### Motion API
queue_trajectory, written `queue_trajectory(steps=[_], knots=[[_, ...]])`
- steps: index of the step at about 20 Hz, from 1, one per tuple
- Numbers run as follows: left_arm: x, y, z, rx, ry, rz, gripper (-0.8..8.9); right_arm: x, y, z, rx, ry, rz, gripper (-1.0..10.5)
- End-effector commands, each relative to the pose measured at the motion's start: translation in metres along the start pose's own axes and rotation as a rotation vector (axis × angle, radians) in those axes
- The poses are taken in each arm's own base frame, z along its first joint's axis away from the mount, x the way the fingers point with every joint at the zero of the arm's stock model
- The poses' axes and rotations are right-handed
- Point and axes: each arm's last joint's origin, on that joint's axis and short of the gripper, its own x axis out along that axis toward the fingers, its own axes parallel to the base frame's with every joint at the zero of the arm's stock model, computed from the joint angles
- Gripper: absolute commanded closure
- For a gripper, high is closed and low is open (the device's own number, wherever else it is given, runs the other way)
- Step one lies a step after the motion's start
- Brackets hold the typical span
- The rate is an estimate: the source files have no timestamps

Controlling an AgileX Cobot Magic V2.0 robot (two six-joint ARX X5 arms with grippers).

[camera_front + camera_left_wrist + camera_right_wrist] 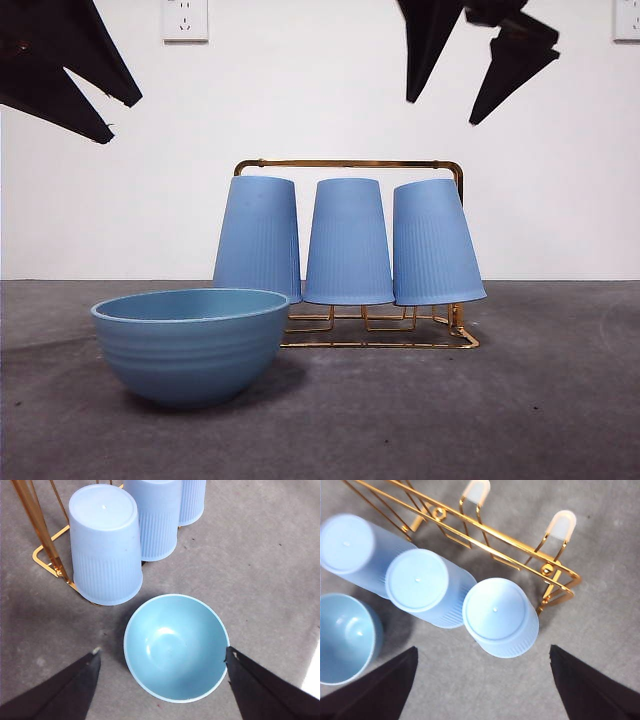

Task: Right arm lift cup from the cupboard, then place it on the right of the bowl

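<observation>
Bowl (190, 343) nearest, left of rack (350, 165), my right gripper (480, 75) spread wide above the rightmost inverted cup (436, 243) on its peg, two more cups (300, 240) alongside, left gripper (70, 70) open over bowl.

A: What do the grippers look like?
B: The right gripper (482, 680) has two matte black jaws, flat and wedge-shaped, tapering to points.
A: And the other?
B: The left gripper (162, 661) matches, pale scuffs at its tips.
</observation>
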Motion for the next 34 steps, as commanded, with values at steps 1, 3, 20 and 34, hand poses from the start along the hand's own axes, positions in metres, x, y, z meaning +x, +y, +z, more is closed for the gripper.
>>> queue_trajectory(steps=[1, 3, 20, 34], knots=[[-0.002, 0.0, 0.006, 0.012, -0.019, -0.001, 4.12, 0.012, 0.007, 0.009, -0.015, 0.038, -0.036, 5.2], [-0.002, 0.0, 0.006, 0.009, -0.019, -0.001, 4.12, 0.023, 0.01, 0.011, -0.036, 0.076, -0.072, 5.1], [-0.002, 0.0, 0.006, 0.009, -0.02, -0.001, 4.11, 0.066, 0.01, 0.019, -0.09, 0.126, -0.108, 5.0], [-0.002, 0.0, 0.006, 0.009, -0.019, -0.001, 4.12, 0.078, 0.008, 0.018, -0.085, 0.162, -0.102, 6.6]])
